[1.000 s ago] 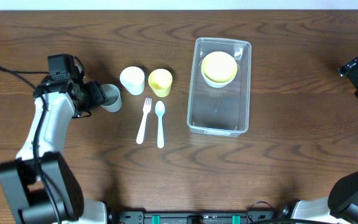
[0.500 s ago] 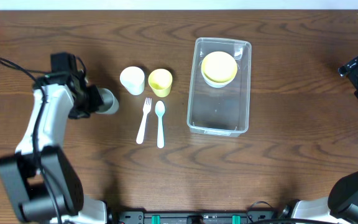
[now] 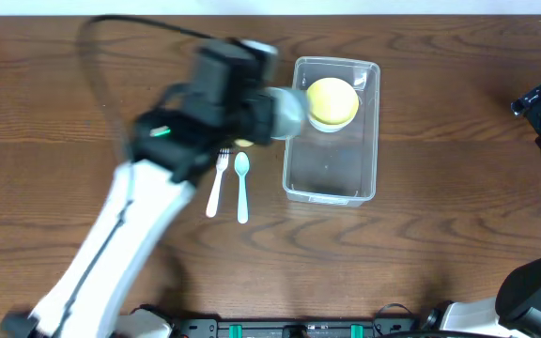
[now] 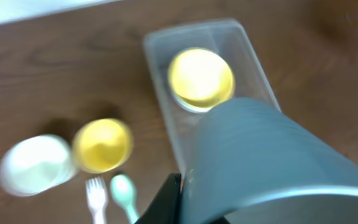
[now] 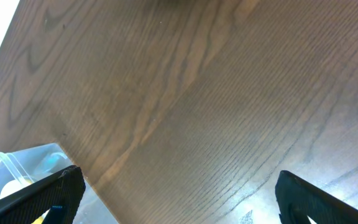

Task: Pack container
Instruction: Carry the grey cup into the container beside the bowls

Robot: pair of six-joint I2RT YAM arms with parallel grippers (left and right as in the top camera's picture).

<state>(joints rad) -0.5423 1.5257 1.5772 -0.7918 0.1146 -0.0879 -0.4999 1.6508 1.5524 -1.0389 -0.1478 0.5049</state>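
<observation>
**Overhead and left-wrist views.** The container (image 3: 331, 171), a clear bin, sits right of centre on the table (image 3: 440, 235). A yellow bowl (image 3: 332, 101) lies inside its far end, and its near half is bare.

The left gripper (image 3: 267, 115) is clamped on a grey cup (image 4: 263, 158) and hovers at the bin's left wall, beside the bowl. Blur hides the exact finger contact, so treat that grip as probable. The right gripper (image 5: 179, 196) stands with fingers apart, well off to the right, holding nothing.

Expect the bin to be light, thin-walled and slick, likely to slide if you nudge it with the cup. If you must steady it, take the thick rim on a long side, not the flexing wall.

To its left lie a yellow cup (image 4: 102, 144), a white cup (image 4: 36, 165), a fork (image 4: 95, 193) and a spoon (image 4: 124, 190).
</observation>
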